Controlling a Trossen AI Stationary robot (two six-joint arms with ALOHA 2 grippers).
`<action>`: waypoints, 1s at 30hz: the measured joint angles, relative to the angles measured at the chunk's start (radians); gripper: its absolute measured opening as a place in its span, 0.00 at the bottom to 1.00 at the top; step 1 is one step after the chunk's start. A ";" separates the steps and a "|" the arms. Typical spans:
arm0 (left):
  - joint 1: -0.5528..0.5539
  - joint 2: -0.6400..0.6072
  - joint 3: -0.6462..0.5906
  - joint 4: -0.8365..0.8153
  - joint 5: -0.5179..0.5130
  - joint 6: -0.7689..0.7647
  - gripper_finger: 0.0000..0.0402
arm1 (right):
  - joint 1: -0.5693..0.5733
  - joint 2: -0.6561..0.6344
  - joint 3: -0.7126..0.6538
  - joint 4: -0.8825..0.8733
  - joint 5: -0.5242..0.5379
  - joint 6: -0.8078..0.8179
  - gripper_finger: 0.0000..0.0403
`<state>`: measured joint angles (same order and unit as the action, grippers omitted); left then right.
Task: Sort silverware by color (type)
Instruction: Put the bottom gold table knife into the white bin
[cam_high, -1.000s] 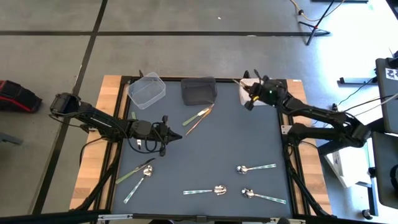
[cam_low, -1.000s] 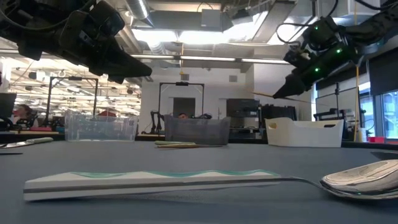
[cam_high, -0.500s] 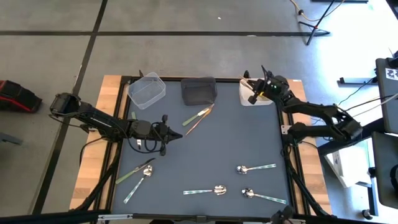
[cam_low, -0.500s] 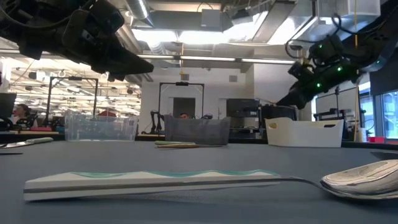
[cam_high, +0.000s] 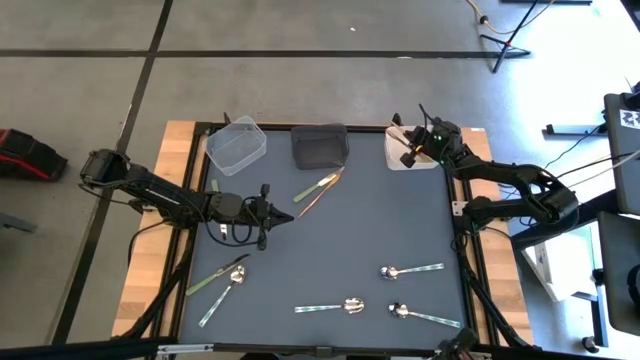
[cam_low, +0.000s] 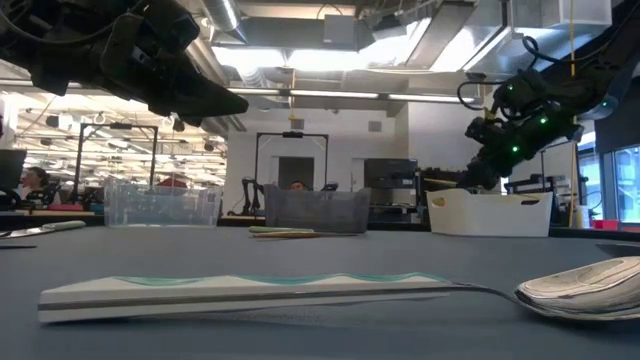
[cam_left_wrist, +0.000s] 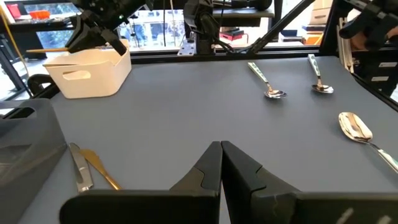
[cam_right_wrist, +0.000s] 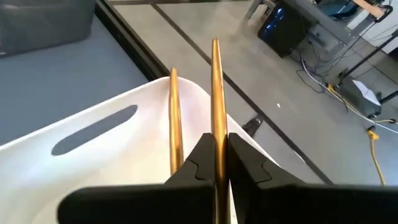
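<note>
Copper stick (cam_right_wrist: 216, 93) pinched in right gripper (cam_right_wrist: 215, 163).

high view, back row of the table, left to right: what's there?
Clear bin → dark grey bin → white bin, with the right gripper over it, shut on a copper stick.

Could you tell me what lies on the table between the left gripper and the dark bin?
In the high view, a green utensil and a copper stick lie side by side between the left gripper and the dark bin.
</note>
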<state>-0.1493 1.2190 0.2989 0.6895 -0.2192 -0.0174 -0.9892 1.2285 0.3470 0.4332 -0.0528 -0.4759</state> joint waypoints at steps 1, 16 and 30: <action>0.000 0.000 0.000 0.001 0.000 0.000 0.00 | 0.000 0.000 0.000 0.000 -0.001 0.000 0.03; 0.000 0.000 0.000 0.001 0.000 0.000 0.00 | 0.112 -0.112 0.069 -0.040 -0.053 0.116 0.38; 0.000 0.000 0.000 0.007 -0.001 -0.025 0.00 | 0.442 -0.148 0.092 -0.108 0.221 0.102 0.38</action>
<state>-0.1490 1.2190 0.2989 0.6968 -0.2203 -0.0420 -0.5467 1.0808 0.4389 0.3255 0.1679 -0.3740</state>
